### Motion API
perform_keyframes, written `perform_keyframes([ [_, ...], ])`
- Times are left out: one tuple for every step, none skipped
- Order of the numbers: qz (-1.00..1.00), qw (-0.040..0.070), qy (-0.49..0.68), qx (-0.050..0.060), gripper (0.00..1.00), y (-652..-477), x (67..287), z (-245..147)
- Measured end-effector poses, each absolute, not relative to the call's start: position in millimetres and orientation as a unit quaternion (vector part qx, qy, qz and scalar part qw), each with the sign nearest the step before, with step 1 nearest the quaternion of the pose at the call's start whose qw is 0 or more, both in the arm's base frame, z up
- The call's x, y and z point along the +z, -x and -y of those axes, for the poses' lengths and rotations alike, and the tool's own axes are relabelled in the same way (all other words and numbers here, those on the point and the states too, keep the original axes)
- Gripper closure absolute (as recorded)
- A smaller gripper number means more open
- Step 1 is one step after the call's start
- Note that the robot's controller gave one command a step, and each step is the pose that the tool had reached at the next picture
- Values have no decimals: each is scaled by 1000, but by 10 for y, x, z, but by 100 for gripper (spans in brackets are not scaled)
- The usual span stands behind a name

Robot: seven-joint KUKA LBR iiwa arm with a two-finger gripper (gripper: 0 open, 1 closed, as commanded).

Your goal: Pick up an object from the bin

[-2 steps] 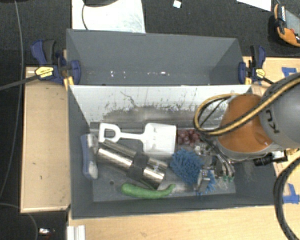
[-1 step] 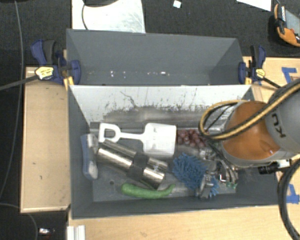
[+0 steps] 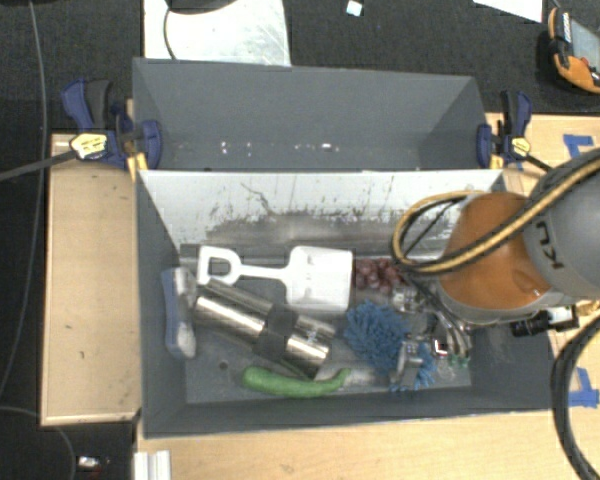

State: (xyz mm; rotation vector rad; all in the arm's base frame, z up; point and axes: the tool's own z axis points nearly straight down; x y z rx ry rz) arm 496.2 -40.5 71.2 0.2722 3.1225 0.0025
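The grey metal bin (image 3: 300, 103) has matt walls, and its inner back slope is scuffed and streaked with scratches. The white plastic scoop (image 3: 315, 276) looks smooth with a dull sheen. The polished steel cylinder (image 3: 225, 313) is mirror-bright and wrapped in a matt black band (image 3: 275, 333). The blue tufted cloth piece (image 3: 373, 333) looks shaggy and soft. The green curved plastic piece (image 3: 295, 381) is smooth and faintly glossy. The arm's orange cover (image 3: 485, 263) is glossy.

The bin (image 3: 280, 118) holds one white plastic scoop (image 3: 305, 273), one silver metal cylinder (image 3: 235, 318), one green pod-like thing (image 3: 290, 380), one blue fuzzy tuft (image 3: 372, 333), one blue-handled brush (image 3: 177, 313) and one dark reddish cluster (image 3: 373, 275).
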Motion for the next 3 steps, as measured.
perform_keyframes([
  [-981,3,-196,1,0,-4810,700,-208],
  [-965,5,-262,0,100,-5030,700,-36],
  [-965,5,-262,0,100,-5030,700,-36],
])
